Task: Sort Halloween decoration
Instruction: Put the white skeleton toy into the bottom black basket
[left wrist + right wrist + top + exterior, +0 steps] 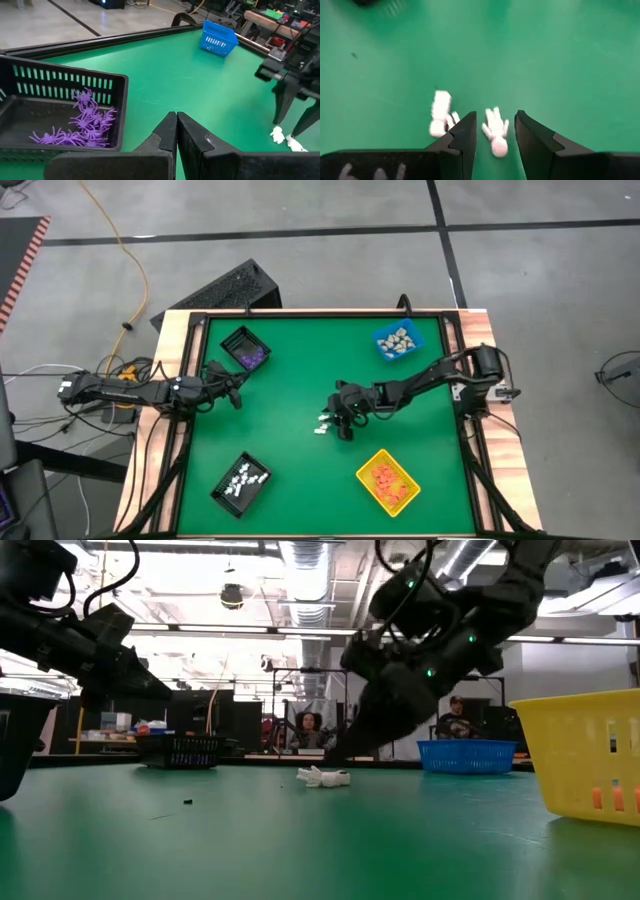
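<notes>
Right tool over three white figures at the middle of the desk.

From above, the right tool point(343, 423) hangs low over white skeleton figures point(323, 423); the left tool point(232, 387) waits beside the black bin of purple spiders point(246, 348). Its own camera shows the fingers point(167, 134) pressed together. The right wrist camera shows spread fingers point(465, 135) around one skeleton point(495, 132); I judge closing comes next.

Four bins: two black point(245, 348) point(241, 482), one blue point(398, 341), one yellow point(388, 481). Three loose white figurines point(496, 131) point(440, 113) mid-worktop.
</notes>
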Controlling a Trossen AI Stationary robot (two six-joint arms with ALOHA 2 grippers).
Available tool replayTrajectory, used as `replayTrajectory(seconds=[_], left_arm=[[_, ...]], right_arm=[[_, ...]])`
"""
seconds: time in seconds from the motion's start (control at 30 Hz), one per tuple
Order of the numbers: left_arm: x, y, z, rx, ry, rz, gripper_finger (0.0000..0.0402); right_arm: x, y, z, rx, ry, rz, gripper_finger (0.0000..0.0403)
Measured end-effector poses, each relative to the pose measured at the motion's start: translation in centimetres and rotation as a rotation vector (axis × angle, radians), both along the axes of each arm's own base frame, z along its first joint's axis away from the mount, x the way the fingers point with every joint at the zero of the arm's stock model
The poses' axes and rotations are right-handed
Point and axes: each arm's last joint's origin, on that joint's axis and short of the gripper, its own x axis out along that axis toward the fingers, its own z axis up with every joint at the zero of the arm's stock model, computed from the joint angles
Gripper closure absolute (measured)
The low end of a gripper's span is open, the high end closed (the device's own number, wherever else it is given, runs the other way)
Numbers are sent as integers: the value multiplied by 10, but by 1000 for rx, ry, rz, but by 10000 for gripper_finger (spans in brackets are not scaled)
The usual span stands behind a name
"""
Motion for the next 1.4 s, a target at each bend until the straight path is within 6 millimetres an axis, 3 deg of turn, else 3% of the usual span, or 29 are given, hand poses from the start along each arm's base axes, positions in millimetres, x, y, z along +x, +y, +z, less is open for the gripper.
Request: replayTrajectory(seconds=[0.33, 0.7, 0.9, 1.03, 1.4], left_arm=[[0, 0, 0, 3, 0, 12, 401], [0, 0, 0, 3, 0, 12, 402], [0, 0, 0, 3, 0, 12, 401], [0, 0, 0, 3, 0, 12, 401], [0, 0, 0, -10, -8, 9, 401]], right_arm=[[15, 1, -21, 15, 46, 18, 256], [14, 0, -21, 70, 86, -29, 362], [14, 0, -17, 125, 79, -69, 389], [15, 0, -5, 132, 61, -74, 392], [40, 6, 60, 124, -110, -34, 393]])
